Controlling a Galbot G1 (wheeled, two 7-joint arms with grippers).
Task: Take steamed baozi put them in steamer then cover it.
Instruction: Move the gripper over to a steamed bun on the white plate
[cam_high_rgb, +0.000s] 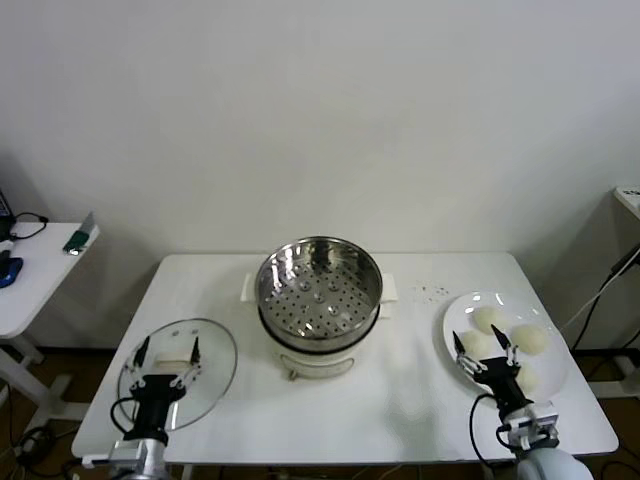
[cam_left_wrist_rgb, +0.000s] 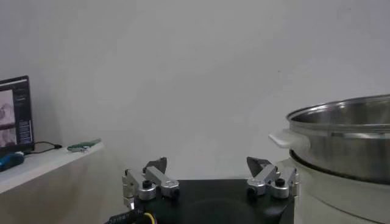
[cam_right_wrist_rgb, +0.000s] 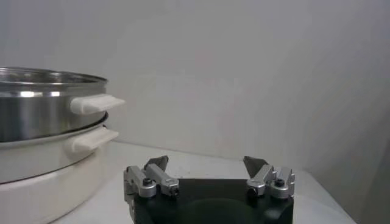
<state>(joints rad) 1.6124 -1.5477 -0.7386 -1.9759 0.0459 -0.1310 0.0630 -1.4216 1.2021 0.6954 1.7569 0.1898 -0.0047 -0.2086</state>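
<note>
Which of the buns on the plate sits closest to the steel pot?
The bun at the plate's far-left edge; the other three lie farther right or nearer the robot.

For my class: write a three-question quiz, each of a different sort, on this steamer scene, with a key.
1. True or false: the steamed baozi already lie on the perforated tray of the steamer.
2. Multiple choice: the cover lies (A) on the steamer, (B) flat on the table at the robot's left, (C) on the white plate.
3. Fill in: the left gripper and the right gripper both have their jaws ____.

Key:
1. False; all four buns sit on the white plate at the robot's right, and the tray is bare.
2. B.
3. open; the left one is over the cover, the right one over the plate.
</note>
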